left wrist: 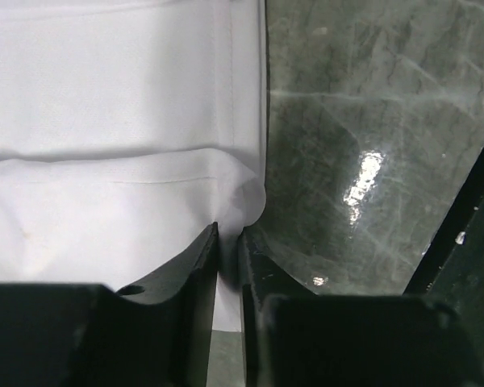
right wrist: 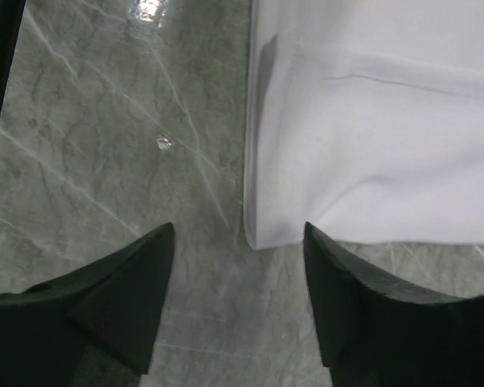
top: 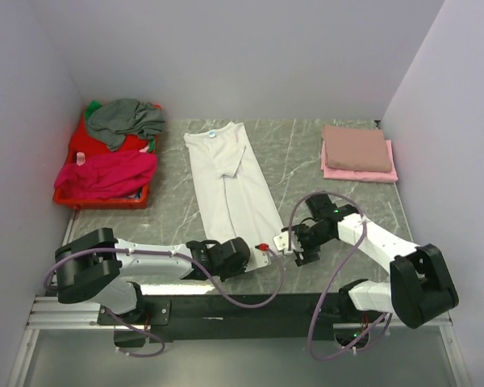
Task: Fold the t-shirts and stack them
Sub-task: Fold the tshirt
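A white t-shirt (top: 226, 173) lies folded lengthwise in a long strip down the middle of the table, collar at the far end. My left gripper (top: 264, 247) is at its near hem. In the left wrist view, the left gripper (left wrist: 228, 231) is shut on the hem corner of the white t-shirt (left wrist: 105, 169). My right gripper (top: 294, 243) is just right of that hem. In the right wrist view, the right gripper (right wrist: 238, 234) is open and low over the table. A corner of the white t-shirt (right wrist: 387, 145) lies between its fingertips, untouched.
A red basket (top: 64, 196) at the back left holds a grey-green tee (top: 125, 119) and a magenta tee (top: 105, 173). At the back right, a dusty-pink folded tee (top: 356, 147) lies on a pale pink one (top: 387, 173). The marble tabletop (top: 306, 177) ends at a dark front rail.
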`<state>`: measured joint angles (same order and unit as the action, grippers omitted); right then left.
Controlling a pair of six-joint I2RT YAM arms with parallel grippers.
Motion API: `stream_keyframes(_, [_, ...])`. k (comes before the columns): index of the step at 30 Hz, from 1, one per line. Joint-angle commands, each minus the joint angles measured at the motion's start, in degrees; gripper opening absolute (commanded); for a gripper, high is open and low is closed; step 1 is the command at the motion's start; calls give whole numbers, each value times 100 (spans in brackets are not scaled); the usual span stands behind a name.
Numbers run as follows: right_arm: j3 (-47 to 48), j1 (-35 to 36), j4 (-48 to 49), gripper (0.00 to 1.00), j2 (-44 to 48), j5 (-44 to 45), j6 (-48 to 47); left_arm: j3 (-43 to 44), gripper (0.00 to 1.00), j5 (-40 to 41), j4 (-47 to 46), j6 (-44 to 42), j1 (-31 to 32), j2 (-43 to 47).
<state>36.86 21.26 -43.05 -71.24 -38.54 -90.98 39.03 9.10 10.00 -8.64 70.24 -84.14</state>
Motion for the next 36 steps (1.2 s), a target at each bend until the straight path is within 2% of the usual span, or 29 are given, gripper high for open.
stream_keyframes(1, [-13, 449, 622, 69, -292, 610, 353, -149, 20, 153, 248, -94, 8, -16])
stream_keyframes(7, [-232, 1046, 1437, 65, -355, 1138, 976, -325, 16, 57, 152, -102, 34, 529])
stream_keyframes(12, [-293, 1267, 1694, 59, -522, 1551, 1311, -457, 15, 21, 151, -164, 78, 706])
stream_keyframes(15, [-364, 1407, 1686, 48, -549, 1613, 1355, -448, 14, 13, 152, -217, 95, 671])
stream_keyframes(19, [-381, 1434, 1528, 21, -426, 1491, 1337, -484, 12, 30, 108, -234, 104, 714])
stream_keyframes(22, [-347, 1434, 1317, 7, -294, 1245, 1328, -519, 11, -22, 107, -252, 104, 829])
stream_keyframes(25, [-267, 1417, 1018, 0, -92, 999, 1355, -563, 9, -189, 134, -278, 104, 1074])
stream_keyframes(30, [398, 987, 263, 0, 84, 243, 1487, -738, 1, -330, 29, -585, 104, 1767])
stream_keyframes(36, [779, 845, -2, 0, -65, 31, 1460, -791, 0, -514, 54, -788, 43, 2103])
